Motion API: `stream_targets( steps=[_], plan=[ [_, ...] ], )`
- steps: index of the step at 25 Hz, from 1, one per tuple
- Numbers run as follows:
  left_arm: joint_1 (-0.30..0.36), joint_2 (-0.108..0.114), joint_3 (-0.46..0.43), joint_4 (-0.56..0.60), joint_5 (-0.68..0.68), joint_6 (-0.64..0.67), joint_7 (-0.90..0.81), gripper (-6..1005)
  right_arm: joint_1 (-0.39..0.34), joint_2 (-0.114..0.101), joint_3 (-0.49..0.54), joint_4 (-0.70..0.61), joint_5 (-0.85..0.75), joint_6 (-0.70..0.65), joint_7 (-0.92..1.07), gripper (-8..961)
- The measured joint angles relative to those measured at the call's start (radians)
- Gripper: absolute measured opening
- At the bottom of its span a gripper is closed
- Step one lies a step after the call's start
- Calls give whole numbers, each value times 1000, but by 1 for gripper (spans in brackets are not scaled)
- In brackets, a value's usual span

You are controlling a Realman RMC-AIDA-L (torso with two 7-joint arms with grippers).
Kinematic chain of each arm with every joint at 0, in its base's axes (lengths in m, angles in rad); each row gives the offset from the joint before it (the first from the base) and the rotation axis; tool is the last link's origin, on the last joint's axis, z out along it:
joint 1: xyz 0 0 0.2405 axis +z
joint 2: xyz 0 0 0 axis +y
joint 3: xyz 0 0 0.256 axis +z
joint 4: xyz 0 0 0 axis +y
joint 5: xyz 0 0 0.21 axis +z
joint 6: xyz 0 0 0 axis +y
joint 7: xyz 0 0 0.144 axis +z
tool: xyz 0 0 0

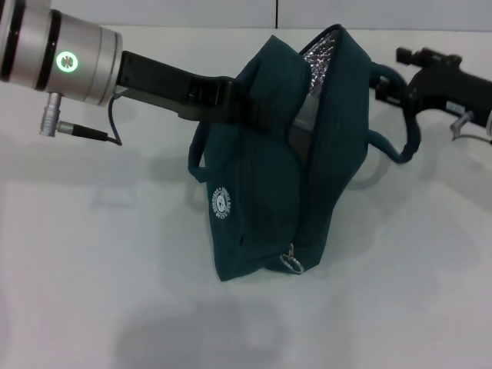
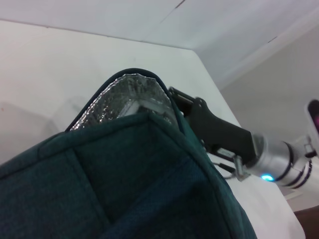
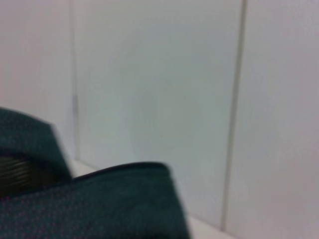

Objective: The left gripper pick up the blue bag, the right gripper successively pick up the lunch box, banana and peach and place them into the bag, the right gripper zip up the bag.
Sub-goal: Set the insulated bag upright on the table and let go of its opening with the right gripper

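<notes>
Blue bag [image 1: 261,177] stands near the centre of the white counter [image 1: 92,254], upright, tilted a little, mouth gaping at the top with silver lining [image 1: 319,50] showing. Zip pull [image 1: 290,263] hangs low at the bag's near end.

Left pincer [image 1: 234,100] reaches in from the counter's left edge and appears clenched on the bag's upper rim or strap; the contact itself is masked by fabric. Right pincer [image 1: 382,83] sits at the far-right side, just beside the bag's handle loop [image 1: 403,142]; it is released, partly open.

Judged step: late, filling likely done, bag being held open. Next move would call for the right pincer to take the handle loop and draw the bag wider open while the left holds the bag taut.

Hidden: banana and peach not visible anywhere; interior mostly obscured.
</notes>
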Motion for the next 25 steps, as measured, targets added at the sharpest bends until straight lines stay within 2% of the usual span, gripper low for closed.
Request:
stream_targets(
  steps=[5,9,15,17,20,23,25],
  plan=[
    [21,0,-2,0,-2,7,13,56,-15,1,-1,-5,167,12,-115,675],
    [38,0,-9,1,-3,14,24,56,-58,0,-5,-10,303,-86,-208,668],
    [55,1,-9,-3,-24,15,46,57,-144,-3,-6,-93,312,-252,-220,515],
    [61,1,-9,-21,-45,15,58,57,-174,-6,-7,-132,310,-325,-201,419],
    [70,1,-5,-65,-94,16,83,57,-229,-13,-13,-257,287,-381,-87,276],
    [80,1,-2,-127,-163,34,120,57,-286,-16,-17,-413,230,-384,41,57],
    [84,0,-2,-173,-207,54,149,57,-313,-16,-16,-481,204,-382,89,47]
  ],
)
